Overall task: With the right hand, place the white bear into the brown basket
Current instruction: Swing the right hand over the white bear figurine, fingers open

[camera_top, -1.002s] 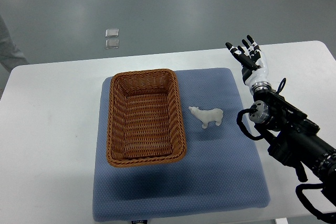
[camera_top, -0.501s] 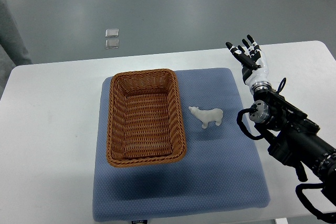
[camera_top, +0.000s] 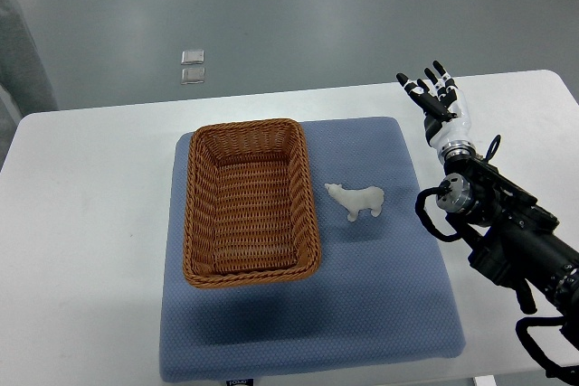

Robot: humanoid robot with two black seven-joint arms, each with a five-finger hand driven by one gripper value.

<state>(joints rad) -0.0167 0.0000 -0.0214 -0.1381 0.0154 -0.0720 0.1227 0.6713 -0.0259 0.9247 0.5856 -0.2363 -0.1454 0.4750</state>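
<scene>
White tabletop [camera_top: 90,223], blue mat [camera_top: 362,314] on top. Brown basket [camera_top: 251,201] sits on mat's left half, nothing inside. Right hand [camera_top: 438,104] off mat's far right corner, fingers spread, holding nothing. White bear [camera_top: 358,200] standing on mat just right of basket.

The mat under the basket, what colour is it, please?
Blue-grey mat, top view.

Right arm [camera_top: 516,250] cut off at bottom-right edge — person [camera_top: 18,51] cropped left.

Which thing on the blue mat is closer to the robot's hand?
The small white bear figurine; it stands between the brown wicker basket and the open right hand.
</scene>
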